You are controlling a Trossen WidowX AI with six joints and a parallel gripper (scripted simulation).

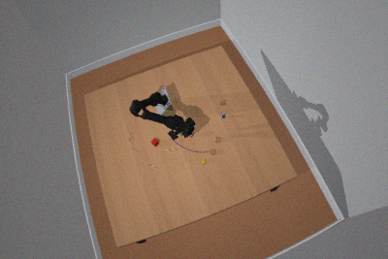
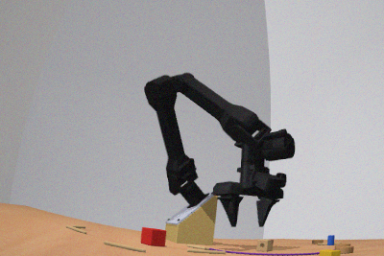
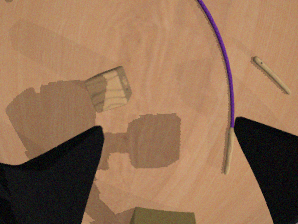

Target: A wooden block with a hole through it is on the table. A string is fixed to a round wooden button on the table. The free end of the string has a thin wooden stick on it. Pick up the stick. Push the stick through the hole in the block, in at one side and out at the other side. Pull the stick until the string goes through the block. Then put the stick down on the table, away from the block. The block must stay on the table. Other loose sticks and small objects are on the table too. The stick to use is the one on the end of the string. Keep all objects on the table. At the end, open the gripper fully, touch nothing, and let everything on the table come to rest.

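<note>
My gripper (image 2: 248, 215) (image 3: 171, 128) (image 1: 180, 133) is open and empty, hanging a little above the table. The wooden block with the hole (image 3: 109, 88) (image 2: 264, 244) lies on the table ahead of the left finger. The purple string (image 3: 222, 50) (image 1: 194, 149) (image 2: 259, 253) curves from the round button (image 1: 212, 151) to the thin stick (image 3: 226, 149). The stick lies flat on the table just inside my right finger, touching nothing but the string as far as I can see. In the top view the arm hides most of the block.
A loose stick (image 3: 269, 74) lies right of the string. A round wooden piece (image 1: 218, 139), a red cube (image 1: 155, 142) (image 2: 154, 236), a yellow piece (image 1: 204, 161), a blue piece (image 1: 223, 115) (image 2: 330, 240) and more loose sticks (image 1: 135, 148) lie around. The arm's base wedge (image 2: 194, 227) stands behind.
</note>
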